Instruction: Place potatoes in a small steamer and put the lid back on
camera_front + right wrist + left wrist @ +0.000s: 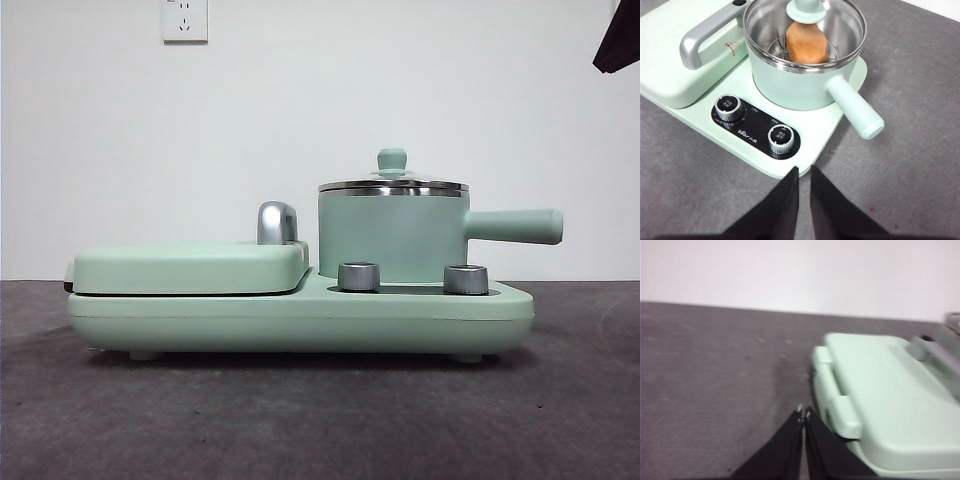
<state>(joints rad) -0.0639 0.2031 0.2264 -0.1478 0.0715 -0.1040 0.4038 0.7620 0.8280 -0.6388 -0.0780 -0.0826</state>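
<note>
Front view showed the small steamer (392,238) standing right of centre in the frame, on the mint-green cooker base (300,318), with its straight handle (512,226) pointing toward the right edge. The lid (392,180) sat level on the steel rim, its green knob on top. Left of the pot lay the flat griddle cover (190,268), shut, with a silver handle (277,222) rising behind it. Two silver dials (359,276) stood on the base in front of the pot. A black tip of one of my arms showed at the upper right corner.

From my right wrist camera I saw the potato (806,43) inside the steamer (805,80), resting on a wire rack under the glass lid (807,12), in the upper middle of the frame. My right gripper (804,171) hung above the table (910,150) just off the base's front edge, its jaws nearly together with only a thin gap, holding nothing.

My left gripper (803,413) was pressed closed and empty, at the bottom centre of its blurred frame, over the grey table (715,390) just beside the griddle cover's (880,390) end.
</note>
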